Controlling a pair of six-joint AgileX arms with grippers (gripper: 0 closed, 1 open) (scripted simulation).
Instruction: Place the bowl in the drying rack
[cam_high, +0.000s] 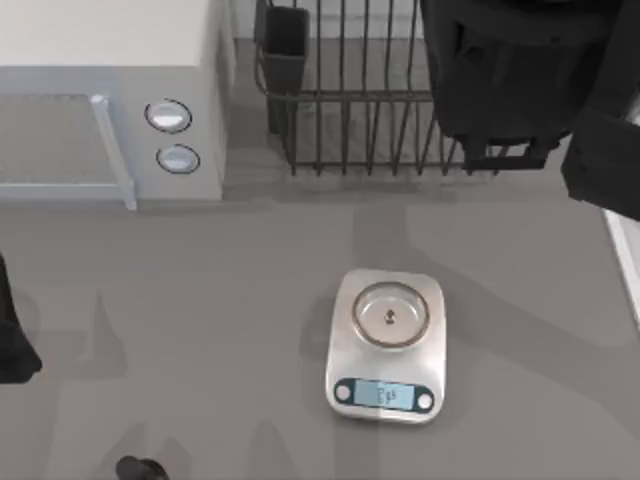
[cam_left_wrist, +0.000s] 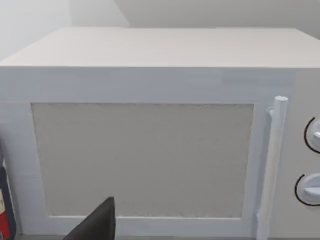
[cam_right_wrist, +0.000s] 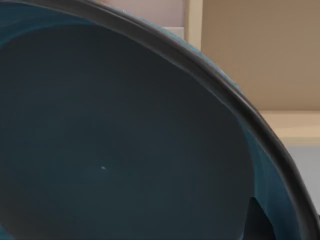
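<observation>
Dark right arm (cam_high: 520, 80) hangs over the rack (cam_high: 350, 110) at the desk's far edge, bowl (cam_right_wrist: 125, 140) close against its wrist camera. Grip state: holding the bowl. Best lowered slowly, rim lined up between bars; left arm (cam_high: 15, 340) is parked at the left edge.

A rendered kitchen counter: white microwave (cam_high: 110, 95), black drying rack (cam_high: 350, 110), digital scale (cam_high: 387, 345)

Even soft light on my feeds, faint arm shadows streaking the grey tabletop (cam_high: 200, 300), no glare, mild softness throughout.
</observation>
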